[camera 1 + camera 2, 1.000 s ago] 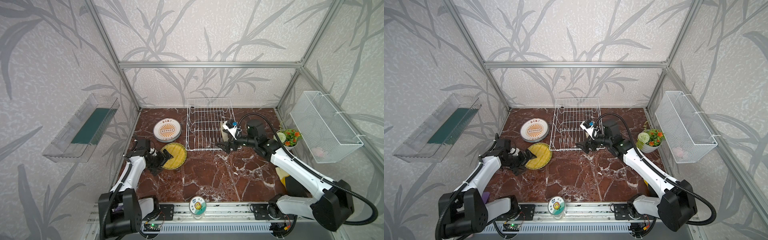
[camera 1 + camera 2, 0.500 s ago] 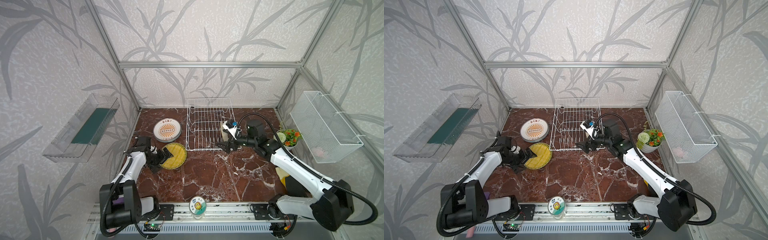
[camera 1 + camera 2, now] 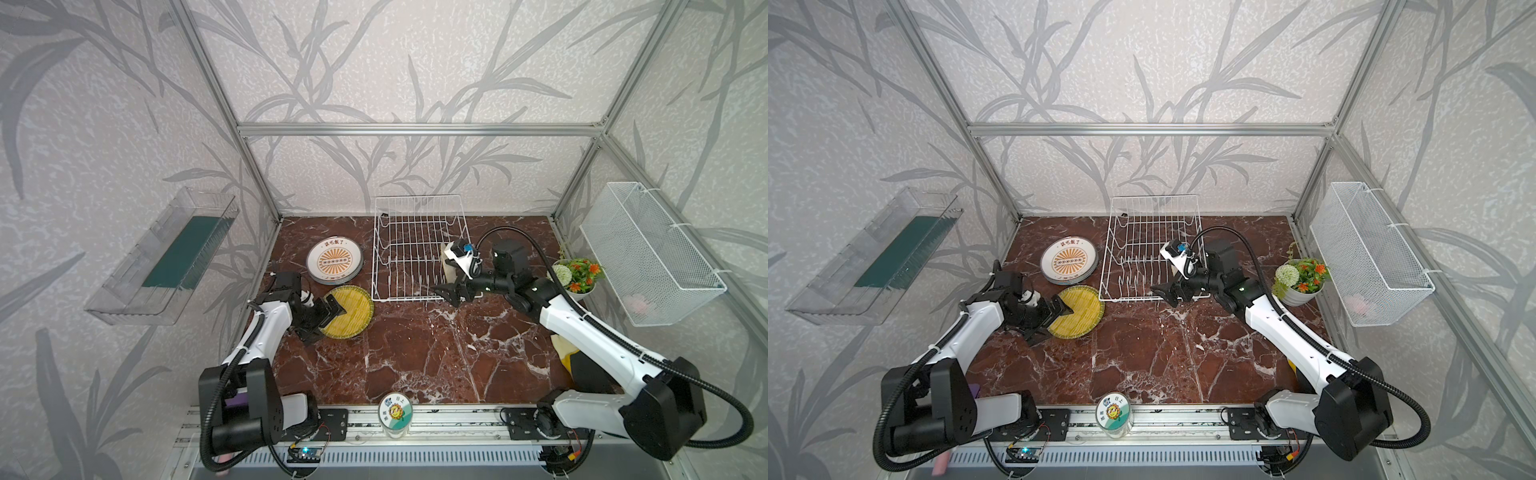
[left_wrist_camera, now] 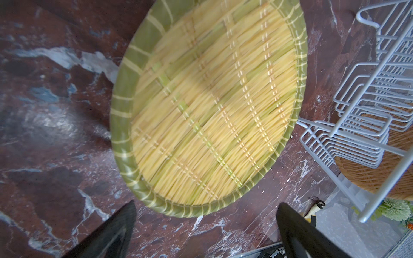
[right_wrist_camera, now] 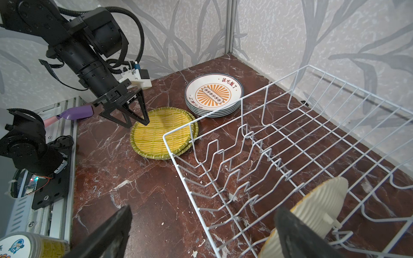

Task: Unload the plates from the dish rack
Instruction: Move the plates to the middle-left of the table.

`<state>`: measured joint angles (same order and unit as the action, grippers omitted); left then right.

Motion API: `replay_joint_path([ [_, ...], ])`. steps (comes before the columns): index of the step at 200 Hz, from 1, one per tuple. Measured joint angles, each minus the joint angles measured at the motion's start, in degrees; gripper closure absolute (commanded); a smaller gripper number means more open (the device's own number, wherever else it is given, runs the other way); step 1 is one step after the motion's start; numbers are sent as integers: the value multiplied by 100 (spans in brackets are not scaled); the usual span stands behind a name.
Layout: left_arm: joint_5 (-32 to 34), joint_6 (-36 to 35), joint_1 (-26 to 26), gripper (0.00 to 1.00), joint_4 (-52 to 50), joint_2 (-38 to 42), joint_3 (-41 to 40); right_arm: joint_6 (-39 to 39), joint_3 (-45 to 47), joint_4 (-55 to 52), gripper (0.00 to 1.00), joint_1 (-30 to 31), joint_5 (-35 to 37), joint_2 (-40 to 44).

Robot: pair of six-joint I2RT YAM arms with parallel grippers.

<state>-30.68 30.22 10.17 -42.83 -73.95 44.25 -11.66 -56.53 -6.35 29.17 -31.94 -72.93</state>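
Note:
The white wire dish rack (image 3: 417,249) (image 3: 1150,249) stands at the back middle. One tan woven plate (image 5: 312,212) (image 3: 446,266) stands upright in its near right corner. A stack of white plates with orange sunburst faces (image 3: 334,262) (image 5: 214,96) lies left of the rack. In front of that stack, yellow woven plates (image 3: 351,311) (image 4: 212,100) lie stacked on the table. My left gripper (image 3: 326,322) (image 4: 206,204) is open and empty at their left rim. My right gripper (image 3: 446,295) (image 5: 203,208) is open, straddling the rack's front edge, one finger beside the upright plate.
A flower pot (image 3: 575,276) sits right of the rack, under a white mesh basket (image 3: 648,253) on the right wall. A clear tray (image 3: 166,257) hangs on the left wall. A round tin (image 3: 395,411) stands on the front rail. A purple scoop (image 5: 76,112) lies near the left base.
The left arm's wrist has drifted slightly toward the back, with its gripper still open at the woven plates' rim. The right arm has not moved.

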Motion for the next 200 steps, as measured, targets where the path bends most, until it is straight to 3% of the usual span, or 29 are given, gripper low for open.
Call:
replay_joint_path([
  [200, -94, 48, -39, 1, 417, -365, 7, 4, 0, -9, 1, 0, 129, -2],
])
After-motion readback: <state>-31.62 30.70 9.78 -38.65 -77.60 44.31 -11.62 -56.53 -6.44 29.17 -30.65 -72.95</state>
